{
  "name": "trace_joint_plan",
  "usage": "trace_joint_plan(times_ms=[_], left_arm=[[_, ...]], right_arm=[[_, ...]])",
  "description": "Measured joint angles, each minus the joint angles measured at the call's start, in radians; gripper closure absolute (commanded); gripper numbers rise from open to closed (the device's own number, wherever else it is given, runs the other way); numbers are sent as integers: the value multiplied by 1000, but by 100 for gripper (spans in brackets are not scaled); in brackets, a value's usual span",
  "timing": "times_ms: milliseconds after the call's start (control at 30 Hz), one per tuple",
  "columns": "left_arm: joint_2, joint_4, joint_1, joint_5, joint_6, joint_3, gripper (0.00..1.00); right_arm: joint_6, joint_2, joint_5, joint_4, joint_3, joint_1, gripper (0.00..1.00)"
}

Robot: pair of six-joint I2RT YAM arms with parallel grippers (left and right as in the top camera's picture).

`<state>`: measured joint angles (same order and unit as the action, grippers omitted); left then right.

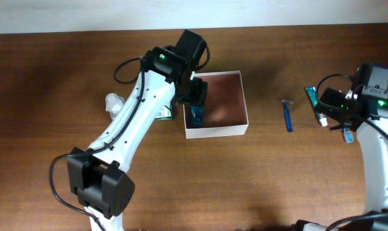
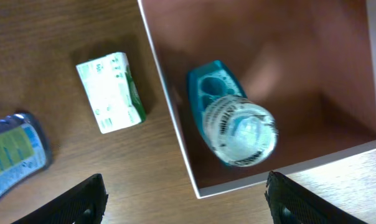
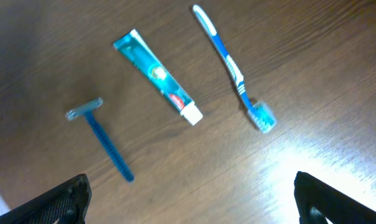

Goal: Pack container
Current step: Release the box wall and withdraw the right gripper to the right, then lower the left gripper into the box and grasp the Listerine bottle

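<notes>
Left end effector (image 2: 191,200) released above blue bottle (image 2: 233,127) in container (image 2: 300,56), right end effector (image 3: 197,202) released

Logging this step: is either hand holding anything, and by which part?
Nothing is held. The left hand is open above the clear teal bottle in the white cardboard box; the right hand is open too.

Box (image 1: 226,96): square, shallow, lidless, white walls, reddish-brown inside. Sits flat mid-table, open side up. I see a teal bottle (image 2: 235,118) inside, by its left wall, near the front corner.
</notes>
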<state>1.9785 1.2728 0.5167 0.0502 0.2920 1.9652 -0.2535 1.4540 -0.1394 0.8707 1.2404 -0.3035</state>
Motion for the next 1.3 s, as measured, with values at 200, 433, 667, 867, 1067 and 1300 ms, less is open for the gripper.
trace_joint_plan(times_ms=[200,433,667,867,1067,1300], left_arm=[[0,-52,10,-2,43,0,17],[0,-78,10,-2,135,0,18],[0,-89,10,-2,208,0,19],[0,-90,14,-2,240,0,25],[2,-90,22,-2,251,0,23],[51,-90,22,7,251,0,24]], right_arm=[[1,11,-48,-103,0,-8,1],[1,11,-93,-190,0,-53,2],[0,11,-127,-192,0,-111,1],[0,11,-130,-192,0,-114,1],[0,11,-130,-192,0,-114,1],[0,11,-130,-192,0,-114,2]])
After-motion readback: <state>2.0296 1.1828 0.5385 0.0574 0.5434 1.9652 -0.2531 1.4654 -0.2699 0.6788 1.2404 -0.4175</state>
